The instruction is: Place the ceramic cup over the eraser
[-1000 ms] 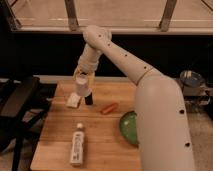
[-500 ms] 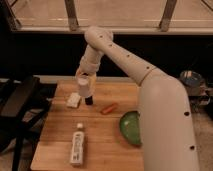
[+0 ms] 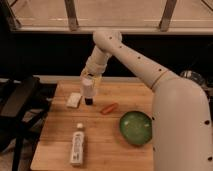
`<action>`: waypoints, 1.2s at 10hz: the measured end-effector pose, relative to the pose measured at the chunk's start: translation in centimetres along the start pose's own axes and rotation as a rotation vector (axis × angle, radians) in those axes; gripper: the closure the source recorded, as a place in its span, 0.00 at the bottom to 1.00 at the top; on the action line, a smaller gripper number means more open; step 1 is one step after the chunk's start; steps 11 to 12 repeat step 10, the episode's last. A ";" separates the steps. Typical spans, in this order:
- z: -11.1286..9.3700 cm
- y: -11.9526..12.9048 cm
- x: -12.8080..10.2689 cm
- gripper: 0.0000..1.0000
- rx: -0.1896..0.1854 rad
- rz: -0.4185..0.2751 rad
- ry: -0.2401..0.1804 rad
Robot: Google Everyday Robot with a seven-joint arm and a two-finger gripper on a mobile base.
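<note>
Camera view has the gripper (image 3: 90,80) above the far-left part of the wooden table (image 3: 55,145), opening at the ceramic cup (image 3: 88,88), and it has shifted sideways since a second ago: the cup now shows right over the eraser (image 3: 88,101), whose black base still peeks out below the rim. That looks like the release. Tight on the left, where the flat white block (image 3: 73,99) lies just beside the eraser; the orange carrot (image 3: 108,108) sits near on the right. Green bowl (image 3: 135,127) and white bottle (image 3: 77,146) stay well apart, nearer us.
</note>
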 end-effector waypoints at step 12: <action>2.5 -1.8 0.3 0.62 0.012 -0.095 -0.112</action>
